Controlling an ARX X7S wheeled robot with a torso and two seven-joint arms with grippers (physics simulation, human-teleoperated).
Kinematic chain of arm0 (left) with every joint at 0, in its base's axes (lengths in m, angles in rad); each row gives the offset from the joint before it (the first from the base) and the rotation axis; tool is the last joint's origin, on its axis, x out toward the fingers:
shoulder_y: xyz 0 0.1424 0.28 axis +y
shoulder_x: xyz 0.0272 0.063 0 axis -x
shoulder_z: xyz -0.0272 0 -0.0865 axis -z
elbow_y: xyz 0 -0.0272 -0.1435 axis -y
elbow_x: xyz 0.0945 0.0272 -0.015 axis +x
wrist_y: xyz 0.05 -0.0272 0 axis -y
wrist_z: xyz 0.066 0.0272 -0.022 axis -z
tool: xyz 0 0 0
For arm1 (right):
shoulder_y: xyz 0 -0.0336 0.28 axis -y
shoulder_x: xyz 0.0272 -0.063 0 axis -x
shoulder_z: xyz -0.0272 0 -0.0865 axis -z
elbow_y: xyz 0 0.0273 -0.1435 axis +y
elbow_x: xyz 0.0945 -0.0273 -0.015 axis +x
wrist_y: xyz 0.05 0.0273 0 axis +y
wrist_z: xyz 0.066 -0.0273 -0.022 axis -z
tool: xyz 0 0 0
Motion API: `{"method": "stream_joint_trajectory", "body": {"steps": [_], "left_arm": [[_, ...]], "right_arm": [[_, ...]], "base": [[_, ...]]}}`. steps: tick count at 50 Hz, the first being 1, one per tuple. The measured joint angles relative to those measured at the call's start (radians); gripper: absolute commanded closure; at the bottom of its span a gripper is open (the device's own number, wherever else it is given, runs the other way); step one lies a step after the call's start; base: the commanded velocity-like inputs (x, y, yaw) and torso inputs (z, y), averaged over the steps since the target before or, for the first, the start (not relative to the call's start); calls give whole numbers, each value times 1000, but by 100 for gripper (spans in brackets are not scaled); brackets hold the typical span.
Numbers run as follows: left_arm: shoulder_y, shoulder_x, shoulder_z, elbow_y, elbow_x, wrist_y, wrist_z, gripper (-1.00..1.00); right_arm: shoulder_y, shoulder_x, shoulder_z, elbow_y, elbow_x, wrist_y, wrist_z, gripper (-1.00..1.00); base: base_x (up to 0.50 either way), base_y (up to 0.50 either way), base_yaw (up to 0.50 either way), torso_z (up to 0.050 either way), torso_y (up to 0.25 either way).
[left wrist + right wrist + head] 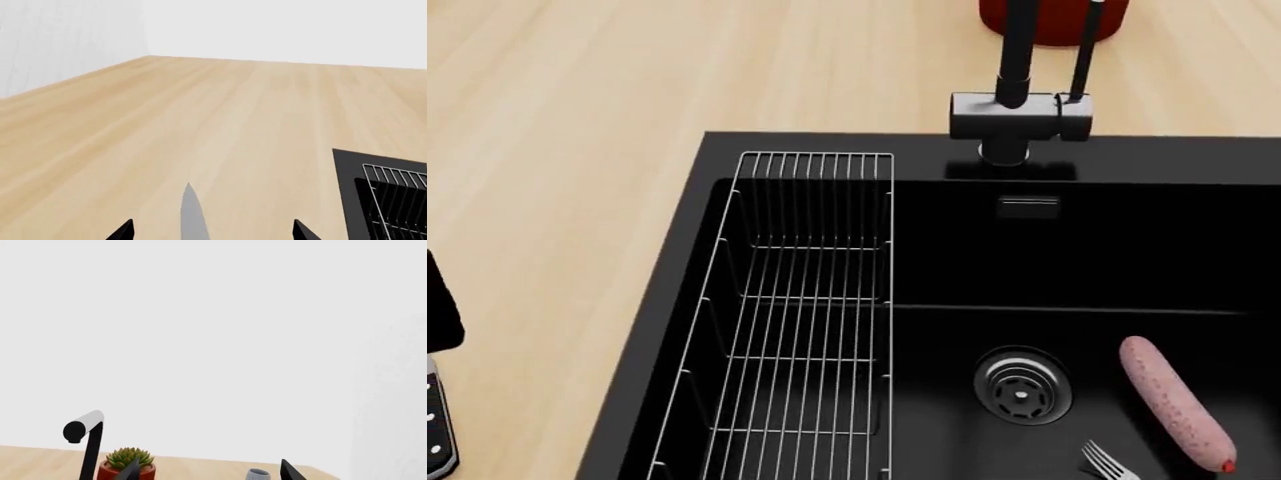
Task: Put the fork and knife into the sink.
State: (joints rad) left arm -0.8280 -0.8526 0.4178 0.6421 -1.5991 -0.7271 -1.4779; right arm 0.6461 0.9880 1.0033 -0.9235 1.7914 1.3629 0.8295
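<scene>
Pale metal knife blade [193,215] juts straight ahead between the left gripper's [212,231] spread black tips, lying on the counter; black rectangular sink [347,175] sits off to one side, so left arm will carry.

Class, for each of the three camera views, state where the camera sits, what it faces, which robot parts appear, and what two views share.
Head view: high, looking down at the sink, faucet, sausage, fork; a dark robot part shows at one edge.
Left wrist view: low over the counter; left gripper fingertips flank the knife.
Right wrist view: faces the wall; right gripper tips show.
Shared: wire rack, in the head and left wrist views.
</scene>
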Motion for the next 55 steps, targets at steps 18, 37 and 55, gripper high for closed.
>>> {"method": "stream_joint_trajectory", "body": {"steps": [18, 37, 55], "left_arm": [[30, 27, 46, -85, 14, -13, -14, -100], [84, 35, 71, -124, 21, -7, -16, -100], [124, 48, 93, -144, 16, -5, -25, -100]], "right_arm": [[-24, -41, 37, -9, -44, 21, -59, -100], [-57, -60, 80, -10, -50, 21, -85, -100], [-90, -87, 128, -21, -67, 29, -127, -100]], "base": [[0, 0, 0, 0, 0], [0, 0, 0, 0, 0], [0, 0, 0, 0, 0]]}}
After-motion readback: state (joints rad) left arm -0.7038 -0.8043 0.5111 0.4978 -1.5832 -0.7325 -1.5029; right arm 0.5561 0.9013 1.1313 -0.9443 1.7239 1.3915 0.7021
